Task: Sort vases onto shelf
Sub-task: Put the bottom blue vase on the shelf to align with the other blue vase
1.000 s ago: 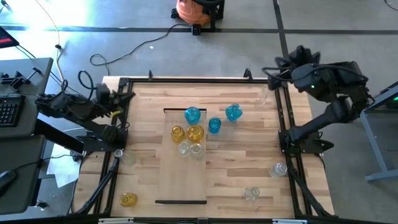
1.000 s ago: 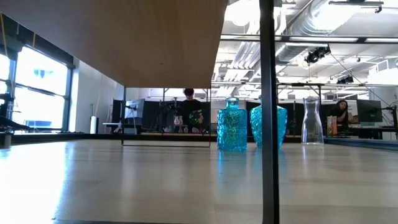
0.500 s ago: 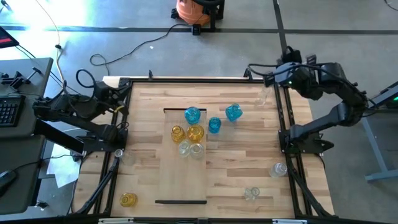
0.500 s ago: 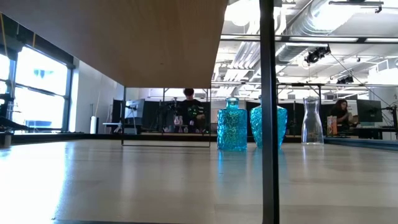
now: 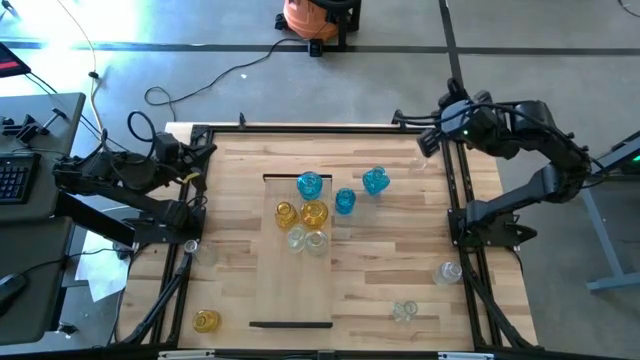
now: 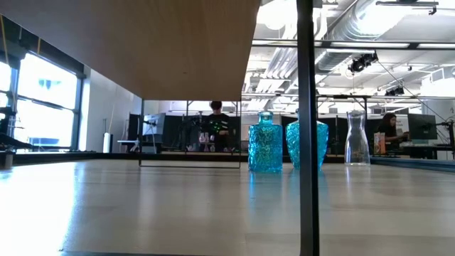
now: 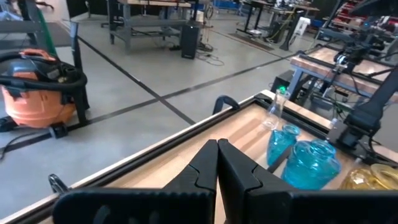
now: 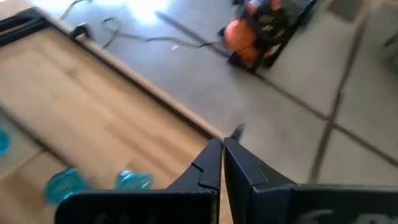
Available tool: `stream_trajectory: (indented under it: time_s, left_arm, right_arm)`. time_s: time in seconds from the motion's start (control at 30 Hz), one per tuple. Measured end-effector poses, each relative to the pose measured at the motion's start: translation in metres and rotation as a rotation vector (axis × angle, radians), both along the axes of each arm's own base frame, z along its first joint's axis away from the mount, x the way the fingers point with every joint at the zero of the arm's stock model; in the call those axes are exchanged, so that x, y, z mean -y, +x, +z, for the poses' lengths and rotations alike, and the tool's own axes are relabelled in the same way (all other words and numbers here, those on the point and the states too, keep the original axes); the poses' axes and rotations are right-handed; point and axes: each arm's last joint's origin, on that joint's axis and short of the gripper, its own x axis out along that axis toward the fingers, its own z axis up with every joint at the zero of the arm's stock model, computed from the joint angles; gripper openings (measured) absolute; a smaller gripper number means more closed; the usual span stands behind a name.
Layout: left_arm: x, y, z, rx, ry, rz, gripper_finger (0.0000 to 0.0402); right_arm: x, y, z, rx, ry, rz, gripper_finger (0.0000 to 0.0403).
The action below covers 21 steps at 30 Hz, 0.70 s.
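The shelf (image 5: 297,280), a pale panel, stands raised above the table. One blue vase (image 5: 344,201), two yellow ones (image 5: 314,213) and two clear ones (image 5: 316,242) stand at its far end. Loose vases stand on the table: two blue ones just right of the shelf, a clear one (image 5: 418,160) at the far right, two clear ones (image 5: 447,272) at the near right, and a yellow one (image 5: 206,320) at the near left. My right gripper (image 5: 425,143) hangs shut over the far right corner, close to the clear vase. My left gripper (image 5: 205,152) is shut at the far left edge. Neither holds anything.
A dark metal frame (image 5: 455,200) runs around the plank table. An orange vacuum (image 5: 315,15) stands on the floor beyond the far edge. A desk with a keyboard (image 5: 12,180) is at the left. People sit in the room behind (image 6: 217,126).
My right arm has dipped over the table's far right corner. Its gripper has come down toward the clear vase there and has stayed shut. The vases have not moved.
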Motion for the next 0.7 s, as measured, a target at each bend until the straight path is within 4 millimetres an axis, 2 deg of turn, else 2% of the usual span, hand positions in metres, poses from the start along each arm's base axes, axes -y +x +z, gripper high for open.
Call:
stream_trajectory:
  time_s: [0.37, 0.7]
  left_arm:
    - [0.0001, 0.0001, -0.0001, -0.021, 0.023, -0.009, 0.0000]
    - [0.0001, 0.0001, -0.0001, -0.022, 0.023, -0.010, 0.0000]
  right_arm:
    - [-0.0070, 0.0038, -0.0038, 0.032, 0.242, 0.185, 0.0000]
    - [-0.0085, 0.0044, -0.0043, 0.036, 0.286, 0.225, 0.0000]
